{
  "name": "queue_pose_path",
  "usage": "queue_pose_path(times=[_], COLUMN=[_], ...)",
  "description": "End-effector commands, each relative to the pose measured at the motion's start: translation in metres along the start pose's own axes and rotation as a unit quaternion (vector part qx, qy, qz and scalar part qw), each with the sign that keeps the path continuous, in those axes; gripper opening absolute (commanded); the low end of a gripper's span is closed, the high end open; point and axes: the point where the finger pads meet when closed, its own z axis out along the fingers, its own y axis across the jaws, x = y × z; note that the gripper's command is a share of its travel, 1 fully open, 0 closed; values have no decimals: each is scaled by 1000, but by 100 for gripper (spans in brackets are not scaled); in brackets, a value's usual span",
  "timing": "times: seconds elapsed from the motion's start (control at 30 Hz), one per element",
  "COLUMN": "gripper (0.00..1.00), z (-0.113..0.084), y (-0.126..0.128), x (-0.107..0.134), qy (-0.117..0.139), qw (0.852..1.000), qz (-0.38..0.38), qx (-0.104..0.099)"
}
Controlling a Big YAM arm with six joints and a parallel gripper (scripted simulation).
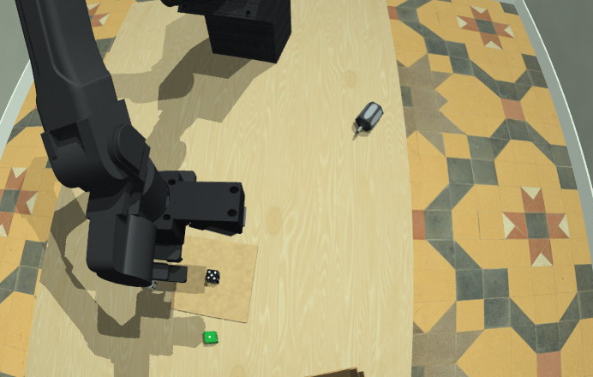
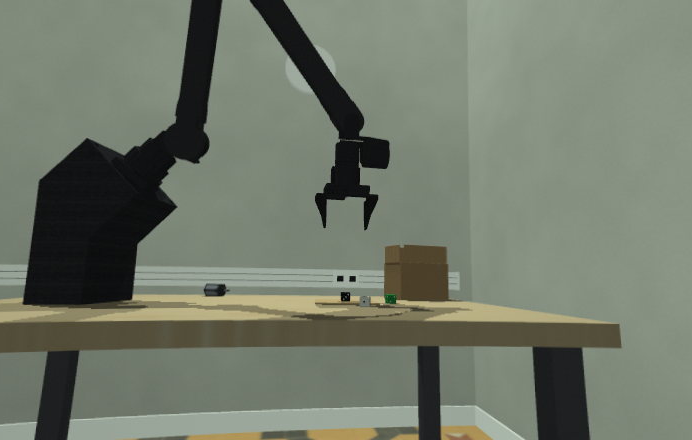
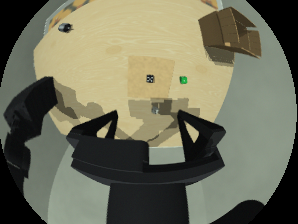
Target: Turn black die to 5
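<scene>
The black die (image 1: 212, 276) sits flat on the tan mat (image 1: 220, 281), fully inside its edges; its top face shows several white pips, which look like five. It also shows in the side view (image 2: 345, 296) and the wrist view (image 3: 150, 78). My gripper (image 2: 346, 218) (image 3: 147, 113) hangs high above the table, over the mat's left part, with its fingers wide open and empty. The green die (image 1: 210, 338) lies on the table beyond the mat. The white die (image 2: 364, 300) (image 3: 156, 108) lies just off the mat's edge; my arm hides it in the overhead view.
A cardboard box (image 2: 415, 271) stands at the table's far end past the dice. A small dark cylinder (image 1: 368, 116) lies near the table's right edge. The robot base (image 2: 86, 229) stands at the other end.
</scene>
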Motion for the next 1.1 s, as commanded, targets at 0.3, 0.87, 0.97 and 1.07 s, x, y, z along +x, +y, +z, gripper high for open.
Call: queue_pose_path(times=[0.3, 0.87, 0.97, 1.07], gripper=[100, 100, 100, 100], z=[-41, -35, -35, -35], y=[-29, -30, -30, -30], x=[0, 0, 0, 0], qy=[-4, -3, -3, -3], qw=[1000, 1000, 1000, 1000], qz=[12, 12, 12, 12], qx=[28, 27, 27, 27])
